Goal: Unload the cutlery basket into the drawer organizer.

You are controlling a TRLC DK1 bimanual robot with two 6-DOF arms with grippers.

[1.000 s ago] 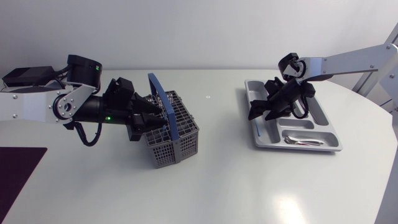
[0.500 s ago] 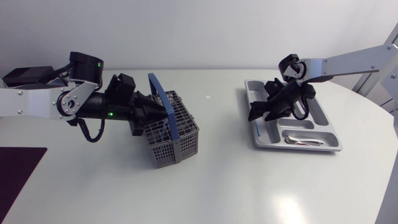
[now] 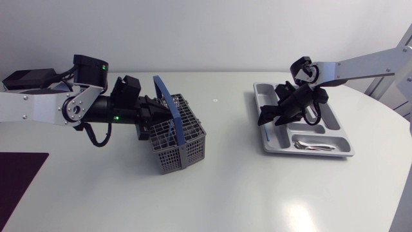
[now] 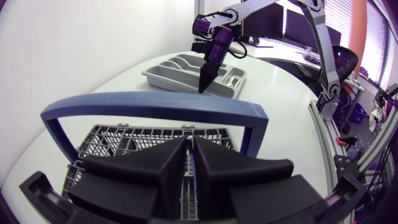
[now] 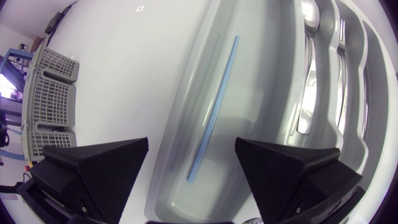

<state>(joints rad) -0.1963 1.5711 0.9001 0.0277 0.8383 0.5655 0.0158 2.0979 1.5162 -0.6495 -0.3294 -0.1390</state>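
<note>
The grey cutlery basket (image 3: 185,152) with a blue handle (image 3: 168,106) stands left of the middle. My left gripper (image 3: 161,124) reaches over it from the left. In the left wrist view its fingers (image 4: 149,168) stand almost together behind the handle (image 4: 155,102), shut on a thin blue piece (image 4: 190,158) that stands upright in the basket (image 4: 102,140). My right gripper (image 3: 269,119) hangs open over the left side of the grey drawer organizer (image 3: 309,153). Below its spread fingers (image 5: 99,168) a blue stick (image 5: 214,106) lies in the long compartment.
Metal cutlery (image 3: 312,146) lies in the organizer's front compartment, and more pieces (image 5: 309,93) show in the narrow slots. A dark mat (image 3: 19,174) covers the table's left front corner. A small mark (image 3: 215,100) sits on the tabletop between basket and organizer.
My left gripper's fingers have come together above the basket, and that arm shifted slightly. The right arm has stayed over the organizer.
</note>
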